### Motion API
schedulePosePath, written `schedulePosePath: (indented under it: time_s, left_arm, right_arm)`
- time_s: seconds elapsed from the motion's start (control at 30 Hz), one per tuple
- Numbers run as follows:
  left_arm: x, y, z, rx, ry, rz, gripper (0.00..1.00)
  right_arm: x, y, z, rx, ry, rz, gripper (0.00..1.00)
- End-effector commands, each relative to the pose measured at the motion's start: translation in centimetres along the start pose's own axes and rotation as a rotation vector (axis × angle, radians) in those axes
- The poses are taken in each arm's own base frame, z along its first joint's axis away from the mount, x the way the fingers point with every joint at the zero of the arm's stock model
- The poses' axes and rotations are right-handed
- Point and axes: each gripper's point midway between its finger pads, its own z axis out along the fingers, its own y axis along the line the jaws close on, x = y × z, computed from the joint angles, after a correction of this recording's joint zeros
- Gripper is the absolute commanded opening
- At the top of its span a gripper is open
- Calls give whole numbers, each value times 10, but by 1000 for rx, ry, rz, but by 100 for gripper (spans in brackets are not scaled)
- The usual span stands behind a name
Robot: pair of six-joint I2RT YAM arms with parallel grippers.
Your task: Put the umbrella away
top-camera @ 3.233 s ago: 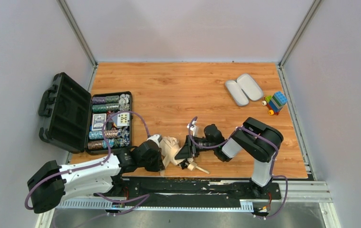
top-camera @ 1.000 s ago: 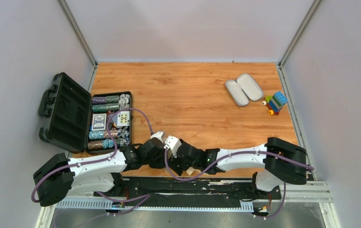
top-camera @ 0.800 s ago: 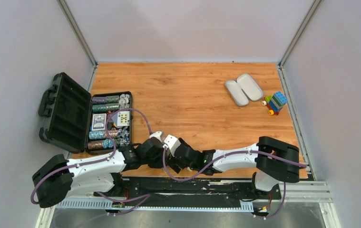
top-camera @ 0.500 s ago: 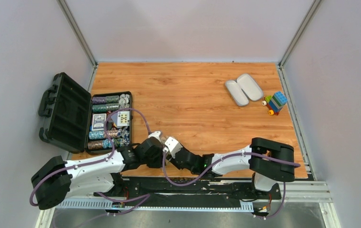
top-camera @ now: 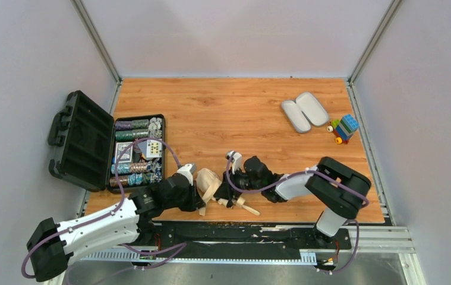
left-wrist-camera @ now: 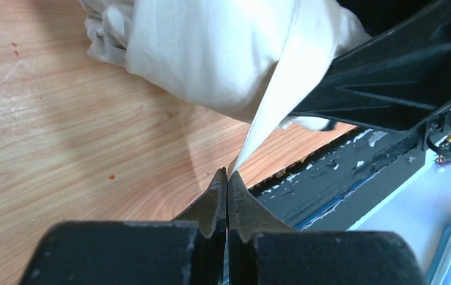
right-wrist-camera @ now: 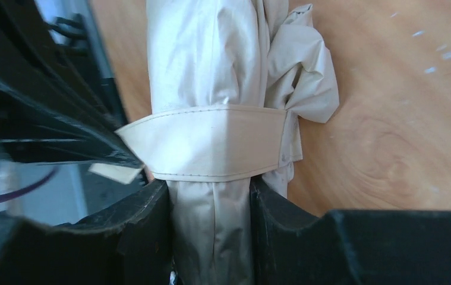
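Note:
The umbrella (top-camera: 210, 180) is a folded beige bundle lying near the table's front edge, with its pale handle (top-camera: 248, 208) to the right. My right gripper (top-camera: 226, 191) is shut on the folded fabric, which fills the gap between its jaws in the right wrist view (right-wrist-camera: 211, 196). The strap (right-wrist-camera: 211, 142) is wrapped round the bundle just beyond those jaws. My left gripper (top-camera: 200, 203) is shut on the tip of the strap tab (left-wrist-camera: 267, 113), which runs taut from the bundle (left-wrist-camera: 211, 53) to the pinched fingertips (left-wrist-camera: 227, 173).
An open black case (top-camera: 80, 139) with poker chips and cards (top-camera: 136, 151) stands at the left. Two lilac-grey oval hard case halves (top-camera: 305, 111) and a toy of coloured blocks (top-camera: 344, 127) lie at the back right. The black base rail (top-camera: 252, 228) runs just past the table's front edge.
Half a second ago both wrists were bunched over the umbrella, hiding it. Now the left gripper has risen a little and the right wrist has turned, so the bundle shows.

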Motion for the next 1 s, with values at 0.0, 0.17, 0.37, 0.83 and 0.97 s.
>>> schedulePosePath:
  time_s: [0.0,0.17,0.37,0.83,0.97]
  left_arm:
    - [36,30,4,-89,126,-2,0]
    - [49,65,16,-238,155,28,0]
    - [52,76,25,-274,150,35,0]
    - [30,64,30,-267,81,39,0]
    - [30,60,32,-258,89,36,0]
  right_arm:
    - [12,31,-10,-299,98,419,0]
    - [52,7,-7,-285,182,560,0]
    - [77,-17,-12,-111,250,498,20]
    - [0,-7,-51,83,213,200,73]
    - [-23,0,-67,186,161,57,76]
